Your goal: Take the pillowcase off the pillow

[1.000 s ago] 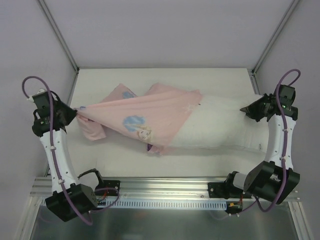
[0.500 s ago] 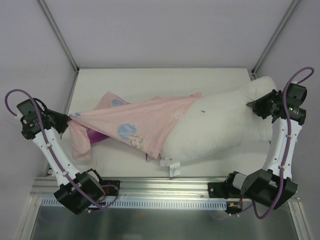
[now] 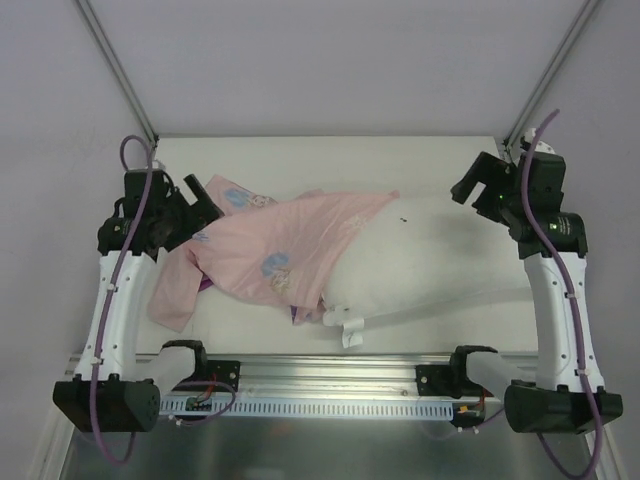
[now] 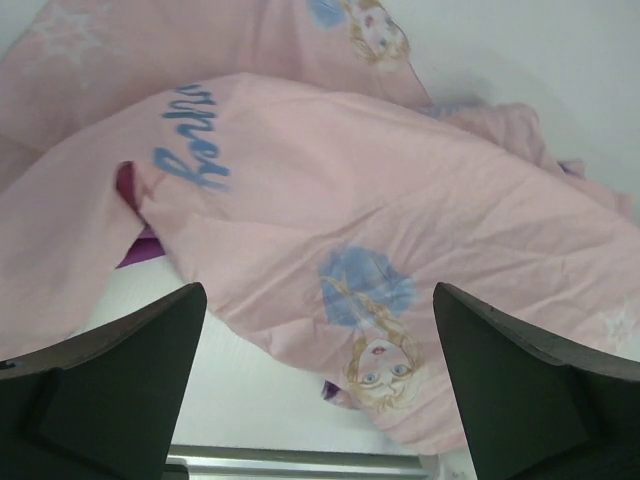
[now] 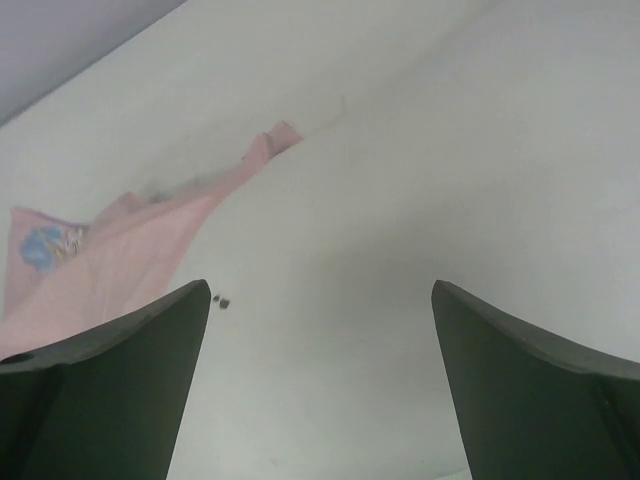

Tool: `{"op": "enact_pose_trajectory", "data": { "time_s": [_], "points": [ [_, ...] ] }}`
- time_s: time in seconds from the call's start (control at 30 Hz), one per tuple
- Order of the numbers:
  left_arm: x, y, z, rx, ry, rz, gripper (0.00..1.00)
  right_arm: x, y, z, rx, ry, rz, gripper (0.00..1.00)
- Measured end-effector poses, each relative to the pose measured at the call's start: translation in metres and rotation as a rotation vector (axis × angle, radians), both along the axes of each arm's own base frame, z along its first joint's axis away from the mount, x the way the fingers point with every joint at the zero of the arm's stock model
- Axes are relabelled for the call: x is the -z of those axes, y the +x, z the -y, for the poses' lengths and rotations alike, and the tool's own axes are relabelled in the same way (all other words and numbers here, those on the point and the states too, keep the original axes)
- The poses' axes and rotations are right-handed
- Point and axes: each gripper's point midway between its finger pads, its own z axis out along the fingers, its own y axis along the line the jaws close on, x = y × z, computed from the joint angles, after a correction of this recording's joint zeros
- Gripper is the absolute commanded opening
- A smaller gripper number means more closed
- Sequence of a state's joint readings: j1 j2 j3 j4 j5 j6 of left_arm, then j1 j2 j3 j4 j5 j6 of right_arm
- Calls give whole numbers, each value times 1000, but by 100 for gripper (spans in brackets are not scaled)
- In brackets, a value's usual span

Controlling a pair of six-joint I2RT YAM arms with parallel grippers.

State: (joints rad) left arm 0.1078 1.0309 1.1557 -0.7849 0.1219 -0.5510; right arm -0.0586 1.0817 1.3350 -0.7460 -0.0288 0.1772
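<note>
**On the table: both grippers released, cover still partly on the pillow**

Across the table (image 3: 300,155), left to right, lies the long axis of both task items. We find the pillowcase (image 3: 275,255) on the left half, slack and wrinkled, pale side mostly up. Its right part is draped over the left end of the pillow (image 3: 440,255). The pillow's bare white right half extends toward the right arm.

The left gripper (image 3: 207,207) hovers over the far-left end of the pillowcase and is the nearer of the two to it. The cover runs away from it to the right and toward the near edge. The right gripper (image 3: 472,185) hangs above the pillow's far right end, well apart from the pink cloth. Both wrist views show the jaws spread wide with nothing between them, so we record both as released.

Compared with half a second ago, both grippers have let go. Then the left one pinched the cover's corner out at the left edge and the right one clamped the pillow's right end, with the cloth drawn taut between them. Both arms have since come inward, the cloth has gone slack, and the pillow has settled flat.

In our judgement the removal is incomplete. The next pull depends on the left gripper retaking the cover farther right and drawing it leftward along that axis.
</note>
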Motion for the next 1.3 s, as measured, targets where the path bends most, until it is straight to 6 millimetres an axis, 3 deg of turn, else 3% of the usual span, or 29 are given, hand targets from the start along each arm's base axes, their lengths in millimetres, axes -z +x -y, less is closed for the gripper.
{"op": "enact_pose_trajectory", "data": {
  "time_s": [0.1,0.2,0.3,0.4,0.47,0.57,0.63,0.67,0.73,0.83,1.03,1.07,1.17,1.2,1.23,1.3],
  "points": [
    [-4,7,37,140,34,-4,99,-16,1,-36,-197,-118,31,99],
    [-1,22,70,257,59,-36,99,-15,-1,-85,-457,-224,10,97],
    [7,52,105,350,73,-86,99,10,-6,-127,-695,-330,-77,96],
    [17,89,135,401,68,-130,99,46,-16,-155,-873,-395,-193,96],
    [25,113,152,411,59,-160,99,67,-23,-163,-943,-409,-265,96],
    [38,147,171,388,38,-216,99,95,-32,-160,-970,-408,-349,99],
    [53,163,182,369,21,-248,99,116,-37,-156,-972,-407,-398,76],
    [61,166,185,359,13,-269,99,127,-39,-154,-967,-410,-420,39],
    [82,166,191,339,-7,-338,99,145,-41,-153,-948,-402,-456,1],
    [108,163,201,310,-30,-421,99,161,-41,-155,-912,-373,-467,1],
    [134,145,224,239,-85,-531,99,153,-36,-158,-868,-348,-401,1],
    [137,142,228,223,-94,-543,93,152,-35,-158,-864,-346,-399,1],
    [151,128,237,184,-113,-591,50,155,-35,-159,-854,-337,-400,1],
    [156,124,240,179,-119,-603,12,155,-35,-159,-850,-333,-400,1],
    [158,122,244,171,-130,-611,0,156,-34,-160,-847,-331,-399,1],
    [160,121,249,177,-145,-611,0,157,-35,-160,-842,-326,-397,1]
  ]
}}
